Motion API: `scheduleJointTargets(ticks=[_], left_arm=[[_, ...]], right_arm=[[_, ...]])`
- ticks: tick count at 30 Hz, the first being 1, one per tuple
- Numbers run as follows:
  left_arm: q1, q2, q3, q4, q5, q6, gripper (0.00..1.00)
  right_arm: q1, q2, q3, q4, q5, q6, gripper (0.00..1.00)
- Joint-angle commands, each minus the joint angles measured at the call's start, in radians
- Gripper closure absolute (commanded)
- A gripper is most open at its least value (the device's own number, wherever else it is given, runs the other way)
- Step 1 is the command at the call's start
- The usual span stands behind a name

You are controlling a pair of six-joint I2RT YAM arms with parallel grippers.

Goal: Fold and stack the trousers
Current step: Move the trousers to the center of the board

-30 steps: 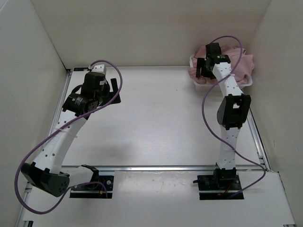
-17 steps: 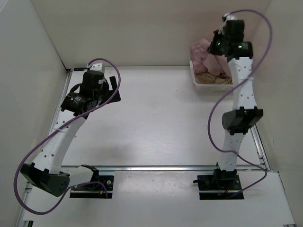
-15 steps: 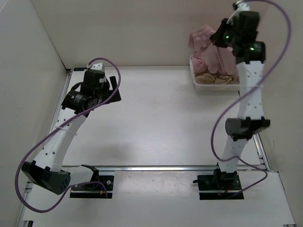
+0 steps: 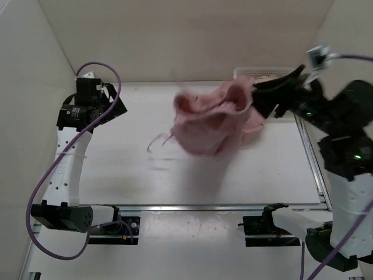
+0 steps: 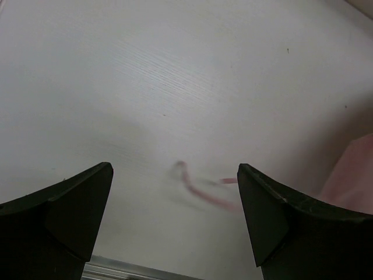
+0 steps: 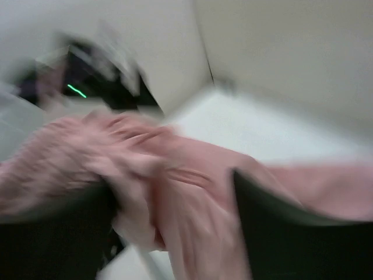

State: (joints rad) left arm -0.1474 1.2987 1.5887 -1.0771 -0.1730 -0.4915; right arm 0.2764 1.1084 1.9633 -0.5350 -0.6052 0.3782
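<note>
From above, my right pincer (image 4: 262,100) hangs raised over the right part of the table (image 4: 116,169). The pink trousers (image 4: 210,125) are bunched in the air straight off its tips and billow away to its left, blurred with motion, with their shadow on the table under them. A thin drawstring (image 4: 156,142) trails from the edge of the bundle farthest from this pincer. The white basket (image 4: 252,72) sits just behind the pincer, against the back wall. My left pincer (image 4: 112,104) is well apart from all of this, lifted at the far left, with its tips turned toward the trousers and nothing in it.

Through my left wrist camera, my two fingers (image 5: 70,204) stand wide apart with nothing between them and only bare table below. Ahead of the tips, nearer the finger on the right of the view, the drawstring shows as a blurred pink line. Beyond that same finger a patch of the pink cloth fills the edge of the view.

My right wrist camera is heavily smeared. Its fingers (image 6: 274,233) are two dark shapes spread wide. The trousers fill the space between and ahead of them, heaped against the finger on the left of the view. I cannot tell whether either finger presses on the cloth.
</note>
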Motion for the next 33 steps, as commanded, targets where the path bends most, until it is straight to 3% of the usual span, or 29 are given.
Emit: scheduleJointTargets(ticks=[1, 3, 6, 7, 8, 9, 10, 11, 13, 14, 15, 18, 21, 24, 25, 28, 30, 31, 32, 33], left_arm=[[0.066, -0.053, 0.045, -0.04, 0.061, 0.004, 0.0], [0.078, -0.053, 0.031, -0.04, 0.096, 0.025, 0.0], [0.069, -0.041, -0.034, -0.026, 0.142, 0.039, 0.0], [0.051, -0.029, -0.054, -0.003, 0.151, 0.039, 0.0], [0.036, -0.029, -0.079, 0.009, 0.152, 0.039, 0.0], [-0.003, -0.018, -0.131, 0.022, 0.173, 0.018, 0.04], [-0.02, -0.009, -0.16, 0.038, 0.196, 0.007, 0.07], [-0.038, -0.009, -0.191, 0.058, 0.226, -0.004, 0.1], [-0.128, 0.003, -0.28, 0.121, 0.297, -0.039, 0.12], [-0.17, 0.004, -0.304, 0.137, 0.297, -0.039, 0.12], [-0.21, 0.014, -0.327, 0.137, 0.297, -0.057, 0.08], [-0.351, 0.005, -0.444, 0.175, 0.282, -0.1, 0.0], [-0.415, -0.061, -0.596, 0.227, 0.302, -0.151, 0.0], [-0.426, -0.19, -0.725, 0.236, 0.311, -0.2, 0.0], [-0.426, -0.232, -0.751, 0.236, 0.311, -0.212, 0.0], [-0.406, -0.401, -0.832, 0.236, 0.335, -0.275, 0.01], [-0.406, -0.487, -0.868, 0.236, 0.345, -0.335, 0.09], [-0.406, -0.501, -0.868, 0.226, 0.355, -0.347, 0.16], [-0.406, -0.501, -0.881, 0.226, 0.383, -0.367, 0.2], [-0.406, -0.51, -0.891, 0.226, 0.395, -0.377, 0.26]], right_arm=[[0.003, -0.045, -0.435, -0.238, 0.123, -0.033, 0.1], [0.003, -0.096, -0.573, -0.299, 0.239, -0.033, 0.0], [0.003, -0.174, -0.737, -0.359, 0.419, 0.022, 0.03], [0.003, -0.186, -0.782, -0.359, 0.435, 0.034, 0.14], [0.003, -0.197, -0.799, -0.359, 0.435, 0.054, 0.55], [0.003, -0.197, -0.817, -0.359, 0.435, 0.063, 0.79], [0.003, -0.185, -0.839, -0.35, 0.417, 0.064, 0.95], [0.003, -0.185, -0.884, -0.33, 0.394, 0.073, 1.0], [0.013, -0.173, -0.932, -0.304, 0.349, 0.094, 0.99], [0.014, -0.173, -0.975, -0.274, 0.323, 0.094, 0.67], [0.014, -0.16, -0.991, -0.263, 0.25, 0.094, 0.49], [0.078, -0.115, -1.0, -0.254, 0.237, 0.094, 0.12], [0.184, -0.055, -0.928, -0.253, 0.315, 0.094, 0.1], [0.289, 0.02, -0.835, -0.253, 0.369, 0.094, 0.19], [0.317, 0.039, -0.815, -0.253, 0.419, 0.103, 0.33], [0.429, 0.112, -0.758, -0.243, 0.482, 0.113, 0.59], [0.504, 0.171, -0.736, -0.224, 0.507, 0.122, 0.67], [0.553, 0.192, -0.707, -0.212, 0.527, 0.131, 0.65], [0.579, 0.238, -0.686, -0.212, 0.544, 0.131, 0.56], [0.604, 0.263, -0.664, -0.212, 0.564, 0.131, 0.39]])
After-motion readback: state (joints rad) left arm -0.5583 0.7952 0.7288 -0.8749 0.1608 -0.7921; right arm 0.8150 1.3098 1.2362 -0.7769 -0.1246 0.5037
